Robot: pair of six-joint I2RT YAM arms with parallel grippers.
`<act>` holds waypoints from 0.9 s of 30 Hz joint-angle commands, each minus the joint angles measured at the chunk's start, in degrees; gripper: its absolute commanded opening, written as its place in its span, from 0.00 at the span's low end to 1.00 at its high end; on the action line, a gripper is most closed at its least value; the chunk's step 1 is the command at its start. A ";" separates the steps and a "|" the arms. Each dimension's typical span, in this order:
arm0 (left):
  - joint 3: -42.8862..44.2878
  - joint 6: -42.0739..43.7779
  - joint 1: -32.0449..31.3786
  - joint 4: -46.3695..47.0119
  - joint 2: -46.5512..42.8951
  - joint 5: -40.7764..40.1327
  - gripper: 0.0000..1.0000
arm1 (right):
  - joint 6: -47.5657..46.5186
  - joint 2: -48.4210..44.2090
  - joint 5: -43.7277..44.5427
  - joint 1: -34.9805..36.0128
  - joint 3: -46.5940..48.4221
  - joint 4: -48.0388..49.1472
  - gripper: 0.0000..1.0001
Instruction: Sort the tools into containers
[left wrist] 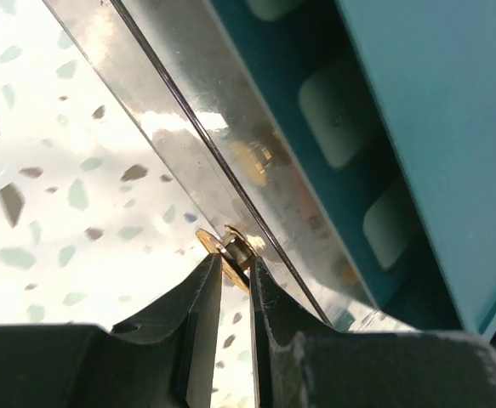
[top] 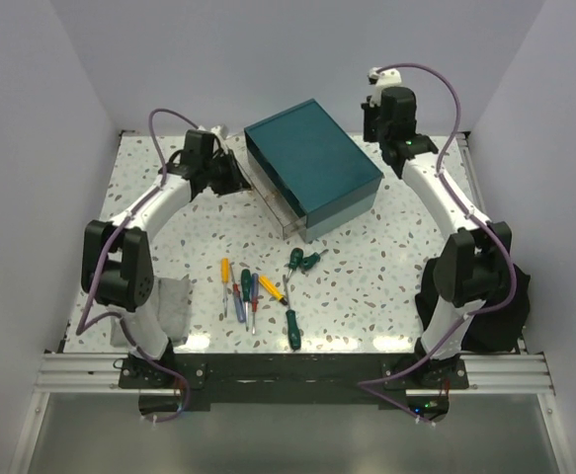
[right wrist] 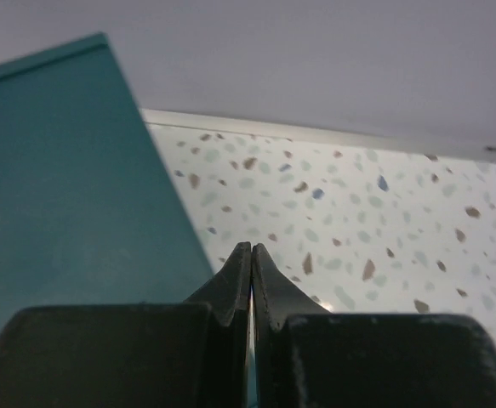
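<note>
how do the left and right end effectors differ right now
The left end effector shows a narrow gap, flanking the small brass knob of the clear plastic drawer; the right end effector is shut on nothing. The left sits at the drawer front; the right hovers beside the teal rectangular box. Both are black.

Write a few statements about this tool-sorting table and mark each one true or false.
1. The left gripper grips a brass knob on the clear drawer. True.
2. The right gripper holds something. False: it is shut with nothing between its fingers, beside the teal box.
3. The screwdrivers lie on the table, outside the teal box. True.
4. The grey cloth lies on top of the teal box. False: it lies on the table, at the near left.
</note>
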 commanded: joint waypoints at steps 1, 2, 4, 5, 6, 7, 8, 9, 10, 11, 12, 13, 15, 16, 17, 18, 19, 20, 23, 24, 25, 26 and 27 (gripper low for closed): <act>-5.71 5.49 2.66 -5.46 -5.82 -4.93 0.24 | 1.83 -2.95 -11.36 4.89 -1.94 0.60 0.00; -6.95 6.45 3.01 -5.11 -6.53 -5.11 0.24 | 2.03 -3.03 -13.38 5.94 -3.69 0.78 0.00; -11.42 8.21 3.37 -3.10 -9.25 -5.37 0.24 | 2.21 -2.86 -14.62 6.91 -4.94 0.87 0.00; -12.93 8.91 3.37 -2.65 -10.22 -6.77 0.24 | 2.29 -2.77 -14.71 7.53 -5.29 0.69 0.00; -14.60 9.62 3.54 -2.04 -11.36 -7.39 0.24 | 2.30 -2.60 -14.98 7.71 -5.38 0.60 0.00; -17.66 9.97 3.72 -0.55 -13.99 -7.40 0.31 | 2.38 -2.51 -14.98 7.88 -5.21 0.43 0.00; -18.82 10.58 3.98 0.07 -15.23 -6.87 0.37 | 2.47 -2.42 -14.98 8.06 -4.77 0.43 0.00; -19.87 10.94 4.24 0.69 -16.55 -6.17 0.44 | 2.47 -2.33 -15.07 8.06 -4.59 0.17 0.00; -20.84 11.29 4.24 2.00 -19.08 -5.38 0.55 | 2.47 -2.33 -15.15 8.15 -4.42 0.08 0.00; -21.11 12.34 4.24 2.53 -20.50 -3.72 0.57 | 2.30 -2.33 -15.07 8.15 -4.33 0.08 0.00; -21.20 12.61 4.24 2.71 -21.91 -3.18 0.59 | 2.21 -2.51 -14.98 8.15 -4.50 -0.01 0.00; -20.86 12.87 4.24 2.19 -24.36 -3.18 0.60 | 2.03 -2.86 -14.37 8.15 -4.68 0.07 0.00; -20.33 14.54 4.24 0.44 -26.22 -4.40 0.62 | 1.68 -3.38 -13.93 8.15 -5.90 0.25 0.00; -19.11 15.07 4.24 -3.49 -26.40 -5.19 0.64 | 1.33 -3.99 -13.84 8.15 -6.34 0.25 0.00; -18.57 16.90 4.24 -5.35 -26.40 -6.77 0.65 | 1.24 -4.18 -13.66 8.24 -7.22 0.34 0.00; -18.65 18.48 4.16 -6.41 -26.49 -7.04 0.65 | 1.15 -4.44 -13.75 8.24 -7.57 0.43 0.00; -19.53 19.72 3.98 -7.47 -26.49 -7.74 0.66 | 1.15 -4.61 -13.66 8.15 -7.93 0.60 0.00; -20.06 21.38 3.72 -7.74 -26.23 -9.23 0.67 | 1.15 -4.79 -13.66 8.15 -8.54 0.86 0.00; -22.86 21.23 3.37 -8.71 -24.39 -9.16 0.66 | 1.24 -5.05 -13.49 8.15 -8.98 1.13 0.00; -23.74 20.96 3.37 -8.62 -24.12 -9.07 0.64 | 1.24 -5.14 -13.48 8.15 -8.98 1.04 0.00; -25.14 20.53 3.37 -8.10 -23.25 -8.89 0.63 | 1.15 -5.23 -13.40 8.15 -8.90 0.96 0.01; -25.85 18.78 3.37 -7.57 -22.98 -8.28 0.63 | 1.07 -5.41 -13.40 8.15 -8.63 0.61 0.02; -26.65 18.24 3.19 -6.70 -22.63 -7.49 0.62 | 0.80 -5.67 -13.31 8.15 -8.46 0.43 0.04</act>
